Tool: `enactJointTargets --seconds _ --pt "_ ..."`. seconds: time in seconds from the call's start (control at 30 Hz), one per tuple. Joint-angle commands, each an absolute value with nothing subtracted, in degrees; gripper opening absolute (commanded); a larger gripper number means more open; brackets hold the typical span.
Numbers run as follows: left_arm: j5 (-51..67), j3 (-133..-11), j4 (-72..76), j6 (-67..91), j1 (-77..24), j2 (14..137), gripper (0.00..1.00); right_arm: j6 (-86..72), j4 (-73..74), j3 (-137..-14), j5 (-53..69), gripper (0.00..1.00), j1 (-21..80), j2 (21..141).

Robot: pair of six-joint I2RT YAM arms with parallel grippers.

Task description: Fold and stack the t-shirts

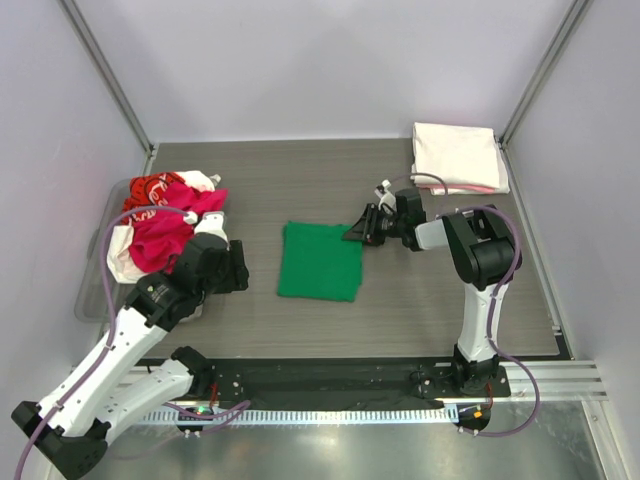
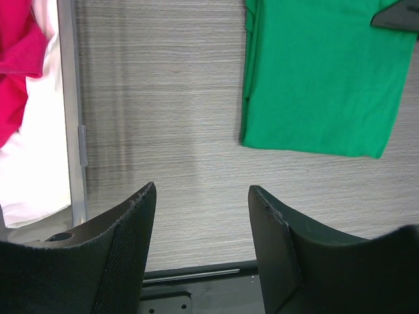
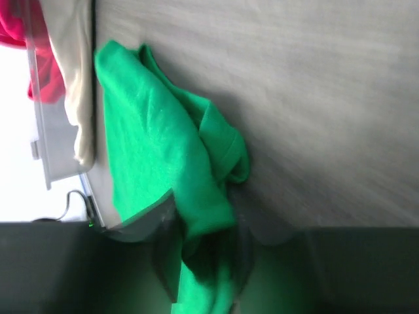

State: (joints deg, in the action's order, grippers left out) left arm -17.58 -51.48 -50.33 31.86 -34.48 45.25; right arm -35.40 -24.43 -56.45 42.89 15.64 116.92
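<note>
Right claw (image 1: 361,228) pinches the green t-shirt (image 1: 320,262) at its far right corner; left claw (image 2: 201,190) hangs half-open, empty, over open bench (image 2: 170,131).

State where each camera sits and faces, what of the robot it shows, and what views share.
Top external: above and behind the bases, looking down on the table; both arms, left end effector and right end effector show.
Left wrist: on the left arm, looking down at bare tabletop between its open fingers.
Right wrist: on the right arm, looking low along the table; its fingers flank bunched cloth.
Shared: all three show the green t-shirt and the clear bin.
</note>
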Motion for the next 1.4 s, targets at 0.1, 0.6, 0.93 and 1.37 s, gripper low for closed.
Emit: enactJointTargets --seconds 0.1,0.6,0.93,1.37 --pt "-18.72 -51.50 -48.34 31.29 -34.28 44.47 0.59 -37.70 -24.35 -54.57 46.85 0.01 16.26 117.16" --pt "-21.62 -53.53 -50.55 29.80 -34.28 44.12 0.59 -3.88 25.22 -83.57 22.07 0.01 11.25 103.36" --pt "-22.15 -52.12 -50.18 30.76 -34.19 47.72 0.55 8.61 33.48 -101.33 19.25 0.01 4.40 105.20" --pt "-22.40 -52.12 -50.71 31.64 -34.19 51.85 0.54 12.83 42.10 -127.43 23.38 0.01 -1.93 116.98"
